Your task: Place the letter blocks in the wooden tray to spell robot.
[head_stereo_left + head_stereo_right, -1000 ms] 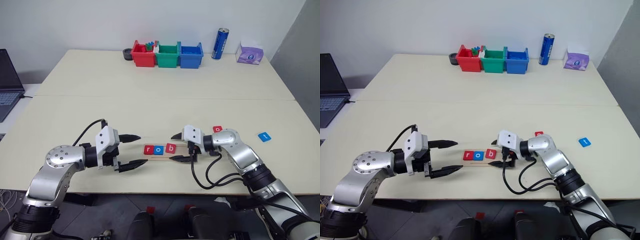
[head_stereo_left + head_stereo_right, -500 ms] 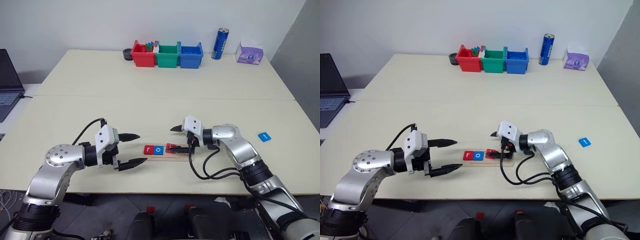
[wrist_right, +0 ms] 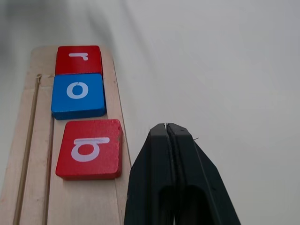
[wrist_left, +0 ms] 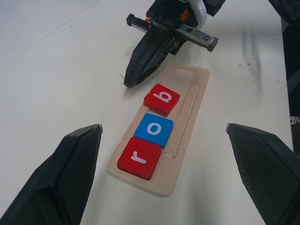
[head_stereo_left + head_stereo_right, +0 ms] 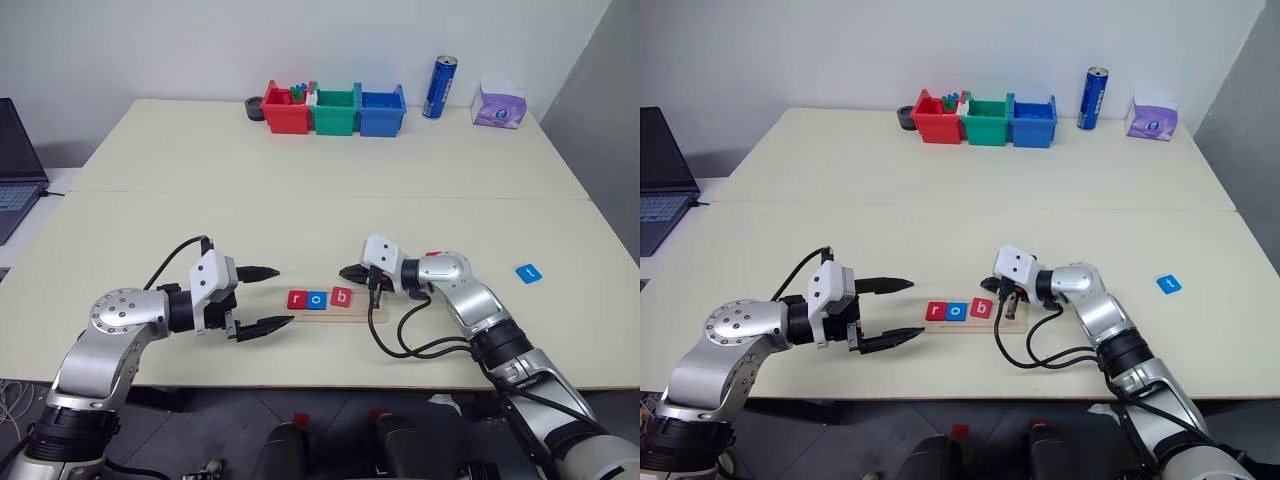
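Three letter blocks are sitting in the wooden tray [image 5: 352, 312] near the bench's front edge: the red r [image 5: 297, 299], the blue o [image 5: 317, 299] and the red b [image 5: 341, 296], packed toward the tray's left end and leaving its right part bare. That tray is lying with its long axis running left to right across the bench.

Both claws are pointing inward along that axis. The right gripper [image 5: 349, 272] is pressed fully closed with nothing between its tips, which are hovering just beside the b, on the tray's far side rather than over the groove; from the right wrist view the b looks slightly off-square to its neighbours, so I judge a closed-tip nudge is under way. The left gripper [image 5: 272, 297] is standing wide open and empty, near the tray's left end but apart from it.

Two tiles are lying outside the tray. The blue t [image 5: 529, 272] is resting well apart toward the bench's right edge. A red tile [image 5: 434, 255] is peeking out just behind the right forearm; its letter is hidden. Both lie on the right arm's side, so that arm is the nearer for the next pick.
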Tool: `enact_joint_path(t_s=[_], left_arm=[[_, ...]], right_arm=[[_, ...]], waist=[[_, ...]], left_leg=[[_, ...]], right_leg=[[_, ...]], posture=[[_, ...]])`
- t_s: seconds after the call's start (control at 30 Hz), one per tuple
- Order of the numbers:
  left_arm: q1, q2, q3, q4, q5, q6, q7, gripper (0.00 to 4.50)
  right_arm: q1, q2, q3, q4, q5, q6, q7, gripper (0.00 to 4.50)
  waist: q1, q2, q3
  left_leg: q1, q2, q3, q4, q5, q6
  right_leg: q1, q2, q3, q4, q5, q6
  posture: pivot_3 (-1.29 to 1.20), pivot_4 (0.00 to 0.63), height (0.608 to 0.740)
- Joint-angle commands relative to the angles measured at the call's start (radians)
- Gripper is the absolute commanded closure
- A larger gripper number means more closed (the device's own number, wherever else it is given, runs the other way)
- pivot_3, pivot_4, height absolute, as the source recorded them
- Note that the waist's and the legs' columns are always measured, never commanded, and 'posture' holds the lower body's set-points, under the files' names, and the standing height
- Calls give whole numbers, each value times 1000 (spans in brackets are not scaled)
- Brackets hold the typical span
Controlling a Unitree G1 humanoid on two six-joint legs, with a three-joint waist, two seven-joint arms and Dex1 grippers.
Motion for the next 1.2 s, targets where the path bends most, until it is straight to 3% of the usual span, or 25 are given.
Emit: enact_joint_path(t_s=[0.03, 1.2], left_arm=[[-9, 19, 11, -10, 1, -17, -8, 0], [-17, 17, 9, 2, 18, -25, -11, 0]], right_arm=[[-20, 4, -1, -24, 3, -12, 15, 4482], [0, -19, 52, -45, -61, -136, 42, 4482]], waist=[[0, 0, 0], [0, 0, 0]], left_leg=[[0, 0, 0, 0, 0, 0], [0, 0, 0, 0, 0, 0]], right_leg=[[0, 0, 0, 0, 0, 0], [0, 0, 0, 0, 0, 0]], posture=[[0, 150, 740], [0, 150, 740]])
